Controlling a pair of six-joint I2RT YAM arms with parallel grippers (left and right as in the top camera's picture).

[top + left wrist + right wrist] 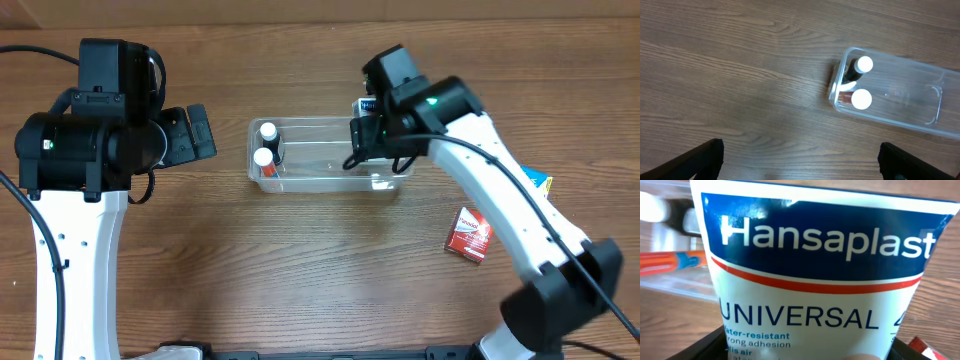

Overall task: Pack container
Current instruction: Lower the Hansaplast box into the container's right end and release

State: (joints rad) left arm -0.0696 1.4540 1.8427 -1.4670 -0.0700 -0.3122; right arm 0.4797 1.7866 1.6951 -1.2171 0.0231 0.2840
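Observation:
The clear plastic container (pixel 330 178) lies on the wood table with two small white-capped bottles (pixel 266 145) standing at its left end; it also shows in the left wrist view (pixel 910 107), as do the bottles (pixel 861 99). My right gripper (pixel 366 120) is over the container's right end, shut on a white and blue Hansaplast box (pixel 815 275) that fills the right wrist view. My left gripper (pixel 800 160) is open and empty, held above bare table left of the container.
A red box (pixel 468 236) lies on the table right of the container, its corner showing in the right wrist view (pixel 930 349). A blue and yellow item (pixel 540 181) peeks out behind the right arm. Black cables run at the left.

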